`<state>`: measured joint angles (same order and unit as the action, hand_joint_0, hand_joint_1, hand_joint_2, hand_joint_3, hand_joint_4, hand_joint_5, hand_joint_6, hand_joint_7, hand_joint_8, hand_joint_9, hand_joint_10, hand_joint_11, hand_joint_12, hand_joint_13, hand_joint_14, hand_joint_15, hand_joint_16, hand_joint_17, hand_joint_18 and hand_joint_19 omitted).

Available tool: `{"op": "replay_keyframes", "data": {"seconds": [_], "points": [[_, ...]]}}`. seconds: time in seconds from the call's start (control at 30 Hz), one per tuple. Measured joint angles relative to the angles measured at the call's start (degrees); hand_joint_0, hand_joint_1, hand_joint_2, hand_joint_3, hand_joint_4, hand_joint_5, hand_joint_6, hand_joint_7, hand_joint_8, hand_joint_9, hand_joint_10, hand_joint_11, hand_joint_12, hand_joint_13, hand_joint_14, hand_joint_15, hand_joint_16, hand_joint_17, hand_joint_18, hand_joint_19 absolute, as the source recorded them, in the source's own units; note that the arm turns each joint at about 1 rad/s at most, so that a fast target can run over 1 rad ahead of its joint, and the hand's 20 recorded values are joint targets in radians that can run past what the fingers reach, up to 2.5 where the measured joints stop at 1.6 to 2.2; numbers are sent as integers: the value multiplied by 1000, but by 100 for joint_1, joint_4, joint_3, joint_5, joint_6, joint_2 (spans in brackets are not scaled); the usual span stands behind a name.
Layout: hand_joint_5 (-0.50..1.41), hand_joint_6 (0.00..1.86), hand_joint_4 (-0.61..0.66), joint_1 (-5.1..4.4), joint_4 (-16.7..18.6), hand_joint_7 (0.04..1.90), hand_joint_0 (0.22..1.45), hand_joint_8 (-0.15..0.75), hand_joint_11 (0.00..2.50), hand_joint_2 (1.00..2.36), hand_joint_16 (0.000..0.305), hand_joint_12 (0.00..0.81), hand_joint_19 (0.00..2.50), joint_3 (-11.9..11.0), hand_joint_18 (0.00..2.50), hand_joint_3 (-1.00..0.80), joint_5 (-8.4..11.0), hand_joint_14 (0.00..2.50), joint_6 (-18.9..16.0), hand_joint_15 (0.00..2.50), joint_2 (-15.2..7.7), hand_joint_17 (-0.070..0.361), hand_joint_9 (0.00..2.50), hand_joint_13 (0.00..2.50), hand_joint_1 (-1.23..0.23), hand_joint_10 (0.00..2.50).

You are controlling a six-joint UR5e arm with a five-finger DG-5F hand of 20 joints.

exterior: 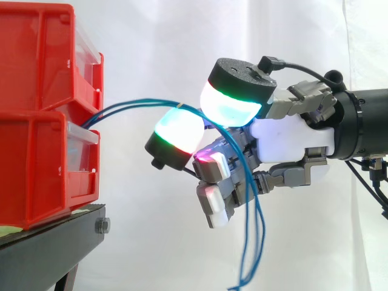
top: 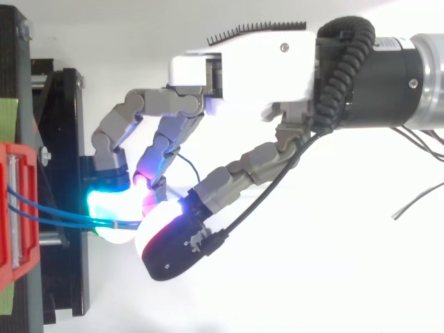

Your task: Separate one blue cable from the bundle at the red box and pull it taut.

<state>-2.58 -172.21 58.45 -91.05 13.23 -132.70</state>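
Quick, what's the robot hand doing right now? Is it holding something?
Hand: closed, pinching the blue cables between two glowing pads.

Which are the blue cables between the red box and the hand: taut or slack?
Slack: the blue cables arc upward from the red box to the hand, then hang loose below it.
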Motion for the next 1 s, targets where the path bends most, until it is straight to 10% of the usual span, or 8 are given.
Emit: {"op": "replay_keyframes", "data": {"seconds": [0.37, 1.0], "points": [[-171, 978, -292, -1, -5, 957, 848, 213, 942, 1002, 32, 267, 662, 0, 699, -474, 1, 23, -21, 647, -1, 72, 991, 914, -910, 29], [-88, 919, -63, 2, -5, 863, 554, 225, 918, 1000, 33, 271, 643, 0, 792, -500, -9, 26, -29, 689, 0, 74, 1147, 1002, -958, 29]]}}
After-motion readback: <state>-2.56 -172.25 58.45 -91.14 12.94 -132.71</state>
